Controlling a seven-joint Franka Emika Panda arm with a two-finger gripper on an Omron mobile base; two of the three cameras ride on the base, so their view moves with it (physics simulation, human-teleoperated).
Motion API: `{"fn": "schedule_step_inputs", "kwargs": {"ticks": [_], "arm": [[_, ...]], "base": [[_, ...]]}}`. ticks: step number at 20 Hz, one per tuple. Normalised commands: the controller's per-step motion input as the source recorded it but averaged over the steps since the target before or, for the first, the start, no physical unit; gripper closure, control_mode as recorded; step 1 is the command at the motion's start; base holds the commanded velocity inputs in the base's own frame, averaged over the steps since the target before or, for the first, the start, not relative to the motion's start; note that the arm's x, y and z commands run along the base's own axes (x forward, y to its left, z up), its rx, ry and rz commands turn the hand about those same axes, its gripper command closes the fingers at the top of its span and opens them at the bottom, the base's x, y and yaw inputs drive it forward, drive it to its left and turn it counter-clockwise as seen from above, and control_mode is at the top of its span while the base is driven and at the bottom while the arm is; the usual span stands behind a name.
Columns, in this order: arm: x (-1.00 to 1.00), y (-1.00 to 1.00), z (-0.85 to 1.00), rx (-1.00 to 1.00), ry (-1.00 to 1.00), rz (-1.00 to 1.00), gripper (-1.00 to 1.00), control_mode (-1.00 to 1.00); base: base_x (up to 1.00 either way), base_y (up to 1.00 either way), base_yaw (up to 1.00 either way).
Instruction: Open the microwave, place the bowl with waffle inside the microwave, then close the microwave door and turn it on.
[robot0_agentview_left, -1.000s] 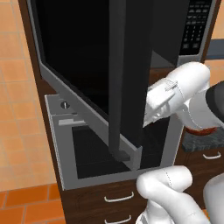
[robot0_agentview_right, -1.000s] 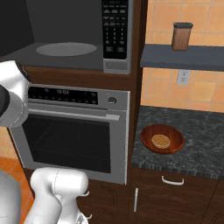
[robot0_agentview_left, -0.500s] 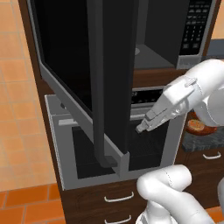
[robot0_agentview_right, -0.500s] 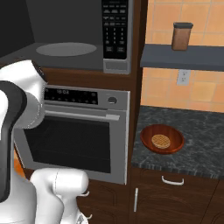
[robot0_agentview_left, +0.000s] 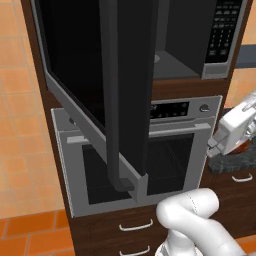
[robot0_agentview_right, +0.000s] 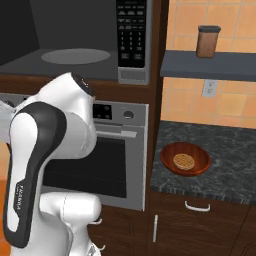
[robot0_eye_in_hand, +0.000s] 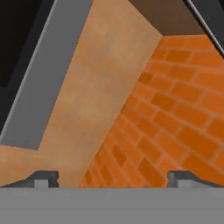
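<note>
The microwave (robot0_agentview_left: 176, 54) is set in the dark cabinet, its grey interior and turntable (robot0_agentview_right: 75, 56) exposed. Its microwave door (robot0_agentview_left: 75, 75) stands swung far out to the left, with the dark vertical handle (robot0_agentview_left: 113, 100) facing the camera. My gripper (robot0_agentview_left: 216, 146) hangs open and empty to the right of the door, in front of the oven's right edge. In the hand view the gripper (robot0_eye_in_hand: 113, 179) has its fingertips (robot0_eye_in_hand: 43, 178) wide apart with nothing between them, aimed at an orange wall and brick floor. The reddish-brown bowl (robot0_agentview_right: 185, 159) with the waffle (robot0_agentview_right: 183, 161) rests on the dark counter to the right.
A silver oven (robot0_agentview_right: 117, 165) with a bar handle sits under the microwave, and my arm (robot0_agentview_right: 45, 150) stands in front of it. The keypad (robot0_agentview_right: 132, 35) is on the microwave's right side. A brown jar (robot0_agentview_right: 207, 41) stands on the shelf above the counter (robot0_agentview_right: 230, 165).
My hand has left the door's edge and swung right toward the counter. The door swung a little wider early on and now stays open. Bowl and waffle have not moved.
</note>
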Motion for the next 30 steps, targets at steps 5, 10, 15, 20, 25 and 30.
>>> {"fn": "schedule_step_inputs", "kwargs": {"ticks": [5, 10, 15, 20, 25, 30], "arm": [[0.20, -1.00, -0.20, -0.30, 0.06, -0.34, -1.00, -1.00], [0.13, -1.00, -0.56, -0.22, -0.01, -0.30, -1.00, -1.00], [0.06, -1.00, -0.67, -0.13, -0.04, -0.37, -1.00, -1.00], [0.59, -1.00, -0.51, -0.05, 0.01, -0.30, -1.00, -1.00], [1.00, -1.00, -0.45, 0.01, 0.01, -0.19, -1.00, -1.00], [1.00, -1.00, -0.49, 0.00, 0.04, -0.22, -1.00, -1.00]], "base": [[0.00, 0.00, 0.00], [0.00, 0.00, 0.00], [0.00, 0.00, 0.00], [0.00, 0.00, 0.00], [0.00, 0.00, 0.00], [0.00, 0.00, 0.00]]}}
